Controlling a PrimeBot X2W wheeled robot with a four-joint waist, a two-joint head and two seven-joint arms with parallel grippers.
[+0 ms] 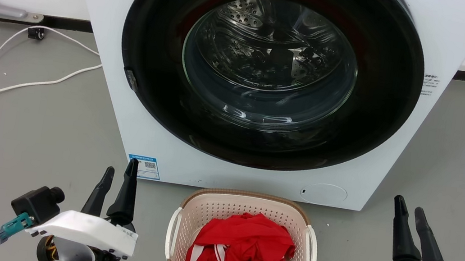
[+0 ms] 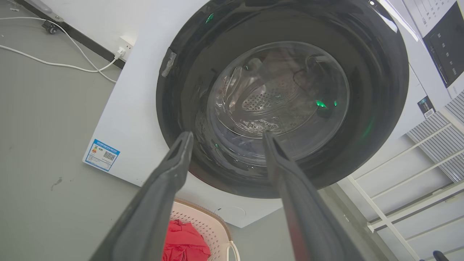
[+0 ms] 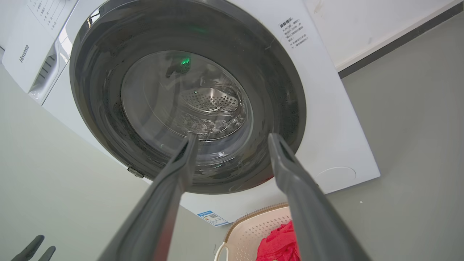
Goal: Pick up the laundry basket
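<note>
Btwn left gripper (image 1: 121,166), right gripper (image 1: 409,205) (2, both spread): 1 laundry basket (image 1: 246,195).

Laundry basket (image 1: 226,207): the near end runs off the bottom edge of my head view; both my wrist views cut it to a corner.
Red clothing (image 1: 243,246): covers the basket's floor; I cannot tell how many garments.
Washing machine (image 1: 98,84): the top is cut off in my head view.
Blue sticker (image 1: 147,168): the print is too small to read.
White cable (image 1: 25,84): runs off the left edge.
</note>
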